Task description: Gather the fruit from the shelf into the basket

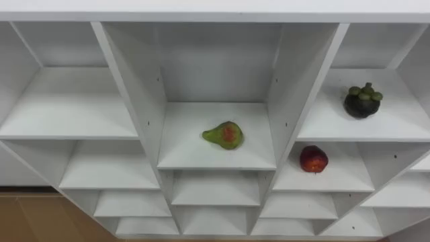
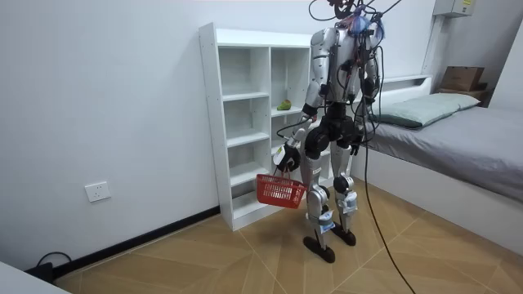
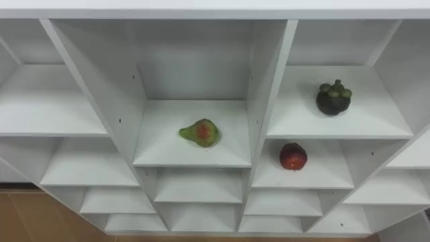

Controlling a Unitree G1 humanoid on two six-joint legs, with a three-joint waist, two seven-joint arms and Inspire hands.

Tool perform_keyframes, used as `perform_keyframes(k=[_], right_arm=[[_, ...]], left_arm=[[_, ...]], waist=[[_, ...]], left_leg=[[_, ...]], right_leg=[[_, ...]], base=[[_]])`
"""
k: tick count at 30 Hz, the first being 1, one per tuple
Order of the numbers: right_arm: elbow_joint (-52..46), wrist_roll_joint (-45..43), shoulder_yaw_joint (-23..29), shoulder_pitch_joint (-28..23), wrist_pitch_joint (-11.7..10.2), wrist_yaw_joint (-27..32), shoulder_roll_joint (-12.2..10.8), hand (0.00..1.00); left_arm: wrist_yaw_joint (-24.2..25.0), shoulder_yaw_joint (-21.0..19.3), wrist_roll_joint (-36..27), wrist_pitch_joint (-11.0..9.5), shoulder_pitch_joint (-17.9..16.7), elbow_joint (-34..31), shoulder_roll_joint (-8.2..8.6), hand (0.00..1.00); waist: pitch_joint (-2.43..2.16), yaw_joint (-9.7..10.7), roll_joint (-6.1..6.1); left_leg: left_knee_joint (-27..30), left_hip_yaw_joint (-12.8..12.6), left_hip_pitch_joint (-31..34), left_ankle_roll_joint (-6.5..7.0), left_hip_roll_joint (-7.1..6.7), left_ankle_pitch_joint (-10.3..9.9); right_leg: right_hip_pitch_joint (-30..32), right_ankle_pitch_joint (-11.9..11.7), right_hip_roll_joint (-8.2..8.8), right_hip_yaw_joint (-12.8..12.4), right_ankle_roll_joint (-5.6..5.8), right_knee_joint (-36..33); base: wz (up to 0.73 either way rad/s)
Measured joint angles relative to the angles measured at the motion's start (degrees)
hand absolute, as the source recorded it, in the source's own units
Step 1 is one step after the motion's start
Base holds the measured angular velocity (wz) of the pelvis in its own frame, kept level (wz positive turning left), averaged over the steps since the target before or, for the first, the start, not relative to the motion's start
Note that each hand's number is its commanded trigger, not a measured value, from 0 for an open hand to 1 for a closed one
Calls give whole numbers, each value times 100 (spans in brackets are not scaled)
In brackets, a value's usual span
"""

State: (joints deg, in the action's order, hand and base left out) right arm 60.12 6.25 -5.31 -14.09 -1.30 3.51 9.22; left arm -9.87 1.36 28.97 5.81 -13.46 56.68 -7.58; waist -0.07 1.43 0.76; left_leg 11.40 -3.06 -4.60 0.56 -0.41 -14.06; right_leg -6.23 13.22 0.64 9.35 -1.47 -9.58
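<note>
White open shelf unit (image 1: pixel 215 153) bearing three fruits. A green-and-red pear (image 1: pixel 224 135) lies on a board in the middle column. A dark mangosteen (image 1: pixel 363 101) sits up and right of the pear, in the neighbouring column. A round red fruit (image 1: pixel 313 159) lies right of the pear and slightly lower, in that same column.

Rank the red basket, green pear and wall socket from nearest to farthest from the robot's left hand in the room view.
1. Red basket: hanging from the left hand.
2. Green pear: higher up, in the closet.
3. Wall socket: far at the room view's left.
</note>
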Motion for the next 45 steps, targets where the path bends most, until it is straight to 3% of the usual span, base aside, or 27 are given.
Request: perform_keyframes(k=[16,24,31,37,41,45], right_arm=[[333,-471,35,104,-41,33,1,0],[416,-674,34,104,192,29,4,0],[418,-626,39,172,211,99,-13,0],[-11,-499,48,115,66,291,-57,0],[-783,-527,195,-75,-224,497,-134,0],[-1808,-759,256,-306,-376,772,-207,0]], left_arm=[[-9,98,-3,5,-53,99,-5,100],[38,109,7,82,-111,65,-4,100],[37,107,19,73,-23,233,-4,100],[38,113,-22,-63,19,279,-5,100],[30,107,-68,-254,56,268,-3,100],[-68,107,-248,-414,52,257,3,100]], waist=[[21,28,25],[25,18,24],[27,-10,25],[20,24,39],[3,36,51],[-4,45,34]], left_leg=[[-6,2,-63,1,1,0],[-6,-2,-197,1,3,0],[3,-6,-201,3,6,1],[3,-8,-102,3,18,1],[1,-27,-43,2,42,1],[-5,-156,-62,2,74,1]], right_leg=[[-21,-30,-21,-75,10,-18],[-128,-28,-6,-138,13,-17],[-91,-28,-52,-212,12,-11],[-20,-35,-64,-213,1,-19],[64,-60,-89,-214,-18,-14],[84,-73,-116,-318,-38,-14]], base=[[-1],[-3],[-3],[0],[0],[-13]])
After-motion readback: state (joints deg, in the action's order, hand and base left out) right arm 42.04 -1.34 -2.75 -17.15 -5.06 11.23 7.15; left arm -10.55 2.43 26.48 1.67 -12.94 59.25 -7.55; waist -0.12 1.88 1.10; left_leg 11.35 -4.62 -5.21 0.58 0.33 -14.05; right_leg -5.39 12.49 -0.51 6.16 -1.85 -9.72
